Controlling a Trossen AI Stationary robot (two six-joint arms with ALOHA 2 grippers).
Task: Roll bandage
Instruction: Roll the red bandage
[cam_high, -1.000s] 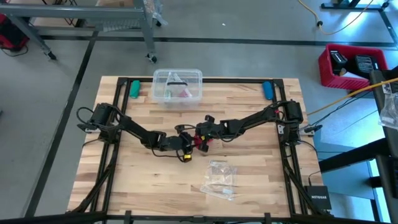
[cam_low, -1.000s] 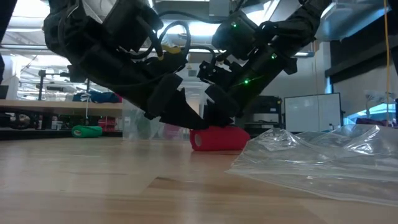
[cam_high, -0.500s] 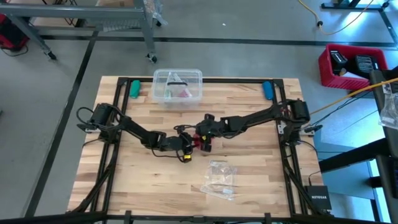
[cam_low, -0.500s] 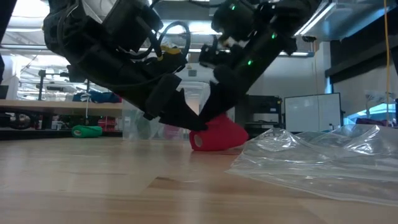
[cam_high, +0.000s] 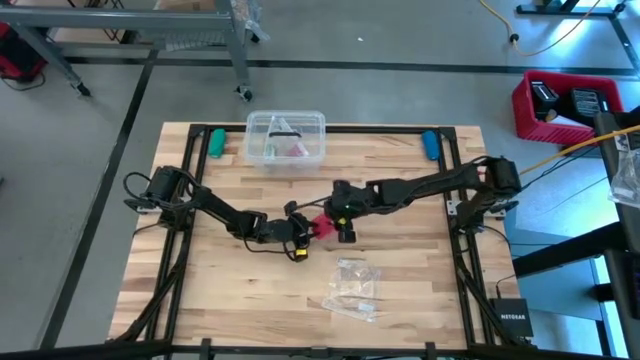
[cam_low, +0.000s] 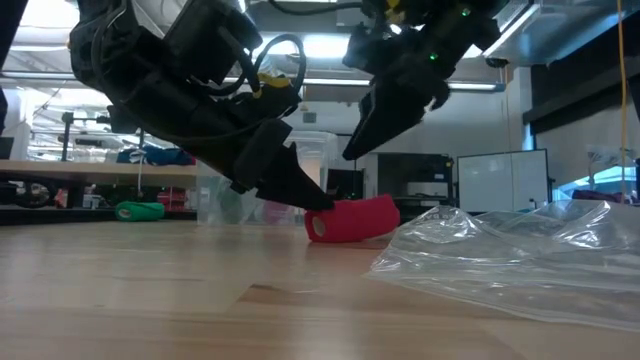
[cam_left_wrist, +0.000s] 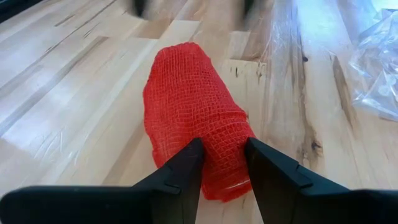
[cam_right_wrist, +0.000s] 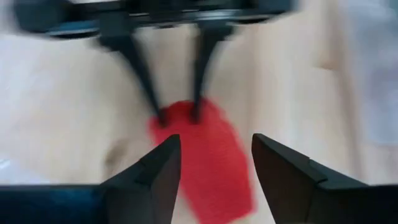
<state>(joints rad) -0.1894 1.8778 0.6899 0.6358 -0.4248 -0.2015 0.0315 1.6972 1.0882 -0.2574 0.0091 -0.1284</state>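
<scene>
While clamped at one end by the left gripper (cam_left_wrist: 222, 163), lay rolled on the table (cam_high: 400, 270): the bandage (cam_left_wrist: 193, 112). Hung above, unclenched, empty: right gripper (cam_low: 362, 143). Likely not finishing yet; next, probably reaching down to the bandage again.

The tabletop (cam_high: 400, 260) is seen straight down from overhead; the low view is set level at its surface, close. The bandage (cam_left_wrist: 193, 118) is framed near by both wrist views, facing each other.
</scene>
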